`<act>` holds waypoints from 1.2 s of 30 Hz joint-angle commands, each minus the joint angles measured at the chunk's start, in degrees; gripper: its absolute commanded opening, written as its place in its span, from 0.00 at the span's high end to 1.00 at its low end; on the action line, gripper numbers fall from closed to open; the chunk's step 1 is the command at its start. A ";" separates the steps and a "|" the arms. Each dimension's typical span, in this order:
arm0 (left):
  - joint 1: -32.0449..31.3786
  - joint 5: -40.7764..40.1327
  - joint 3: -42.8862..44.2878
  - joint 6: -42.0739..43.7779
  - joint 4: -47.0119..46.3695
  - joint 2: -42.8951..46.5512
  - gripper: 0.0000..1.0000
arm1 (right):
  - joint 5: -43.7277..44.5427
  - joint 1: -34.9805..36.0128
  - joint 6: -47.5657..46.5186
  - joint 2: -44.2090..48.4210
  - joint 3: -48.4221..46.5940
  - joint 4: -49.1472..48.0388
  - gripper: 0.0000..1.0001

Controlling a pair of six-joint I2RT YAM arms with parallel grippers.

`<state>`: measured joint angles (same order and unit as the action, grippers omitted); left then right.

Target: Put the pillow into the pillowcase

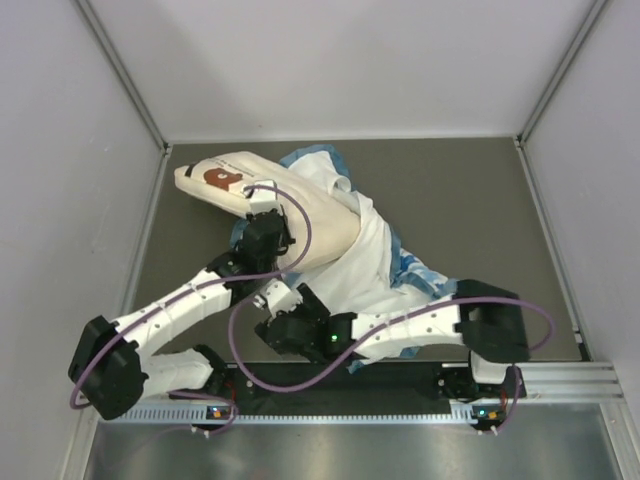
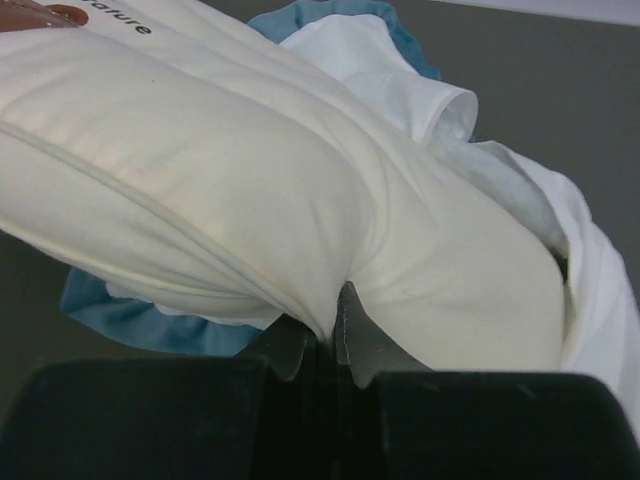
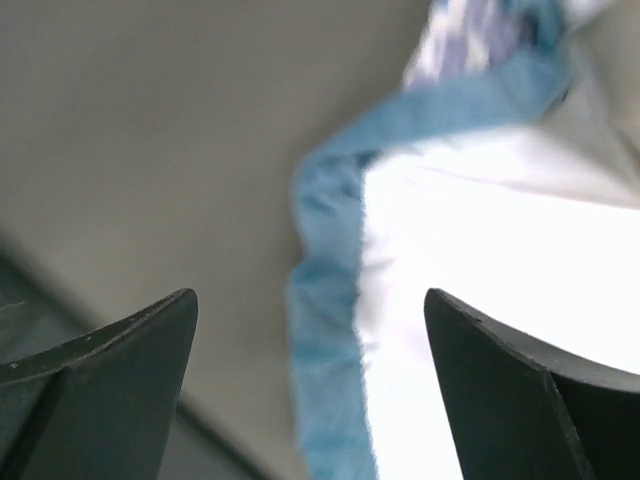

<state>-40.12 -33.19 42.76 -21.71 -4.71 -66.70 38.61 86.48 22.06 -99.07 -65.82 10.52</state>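
Observation:
The cream pillow (image 1: pixel 285 205) lies slanted across the table, its bear-logo end at the far left and its other end inside the pillowcase (image 1: pixel 375 270). The pillowcase's white inside faces up and its blue ruffle shows around it. My left gripper (image 1: pixel 270 235) is shut on a pinched fold of the pillow (image 2: pixel 250 180). In the left wrist view the left gripper (image 2: pixel 335 320) bites that fold, with the pillowcase's white mouth (image 2: pixel 400 70) beyond. My right gripper (image 1: pixel 270 297) stands open at the pillowcase's near edge. In the right wrist view the right gripper (image 3: pixel 310 330) has the blue ruffle (image 3: pixel 325 300) hanging loose between its fingers.
Grey walls enclose the dark table (image 1: pixel 460 200) on the left, back and right. A metal rail (image 1: pixel 560 380) with the arm bases runs along the near edge. Purple cables loop over both arms.

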 commanded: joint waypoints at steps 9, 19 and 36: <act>9.35 18.86 8.47 -8.08 1.46 -0.89 1.00 | -5.38 -8.52 -0.53 -11.32 -1.94 9.60 0.12; 12.87 23.26 10.59 -9.05 2.34 -3.18 1.00 | -17.15 -13.86 -1.06 -10.54 -1.16 10.22 0.77; 9.21 25.14 -1.18 -10.90 -7.14 0.86 1.00 | -61.53 -9.22 -4.50 15.38 15.81 -19.82 1.00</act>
<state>-27.31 -6.09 46.00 -31.68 -3.97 -68.42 -4.43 74.32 14.46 -91.15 -51.20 -0.25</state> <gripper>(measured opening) 0.069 0.020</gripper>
